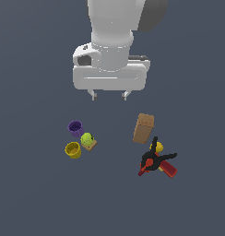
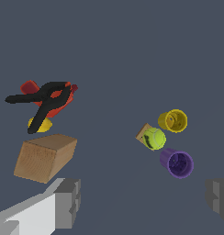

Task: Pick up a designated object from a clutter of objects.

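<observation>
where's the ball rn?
Exterior view's left cluster: the ball sits on the tan square, between the purple cup and yellow cup. The gripper is open above, not over it.

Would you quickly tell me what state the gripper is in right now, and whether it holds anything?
Gripper: open, holding nothing; it hangs above the clutter, apart from the ball.

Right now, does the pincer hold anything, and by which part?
Nothing is held. The pincer is open above the floor, apart from the yellow-green ball.

Ball (image 1: 86, 138) sits between two cups (image 1: 75, 127), on small tan block.
</observation>
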You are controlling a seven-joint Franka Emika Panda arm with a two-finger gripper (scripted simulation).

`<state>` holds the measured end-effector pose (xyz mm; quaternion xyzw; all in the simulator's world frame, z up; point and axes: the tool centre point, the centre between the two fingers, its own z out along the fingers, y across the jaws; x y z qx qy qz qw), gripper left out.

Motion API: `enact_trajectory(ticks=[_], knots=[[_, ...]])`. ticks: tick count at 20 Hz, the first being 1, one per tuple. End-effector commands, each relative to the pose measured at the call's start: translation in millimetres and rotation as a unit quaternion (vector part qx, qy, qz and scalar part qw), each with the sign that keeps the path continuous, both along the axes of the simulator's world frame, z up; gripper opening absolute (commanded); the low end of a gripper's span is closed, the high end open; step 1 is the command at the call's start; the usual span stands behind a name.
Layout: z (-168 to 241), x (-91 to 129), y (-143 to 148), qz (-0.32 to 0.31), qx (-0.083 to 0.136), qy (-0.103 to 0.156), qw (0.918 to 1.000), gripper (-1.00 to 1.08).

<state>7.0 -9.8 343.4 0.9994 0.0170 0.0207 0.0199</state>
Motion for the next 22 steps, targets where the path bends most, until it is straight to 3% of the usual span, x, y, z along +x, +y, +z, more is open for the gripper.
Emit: enact_trajectory(ticks=[1,14,22], knots=[[0.0,0.0,0.0,0.000,0.000,0.000,1.0000,1.00],[-12.3,0.6,2.0,-0.001,0.012,0.011,0.9999,1.00],[-44.1,8.2,-14.6,-0.015,0.016,0.012,0.9997,1.00]])
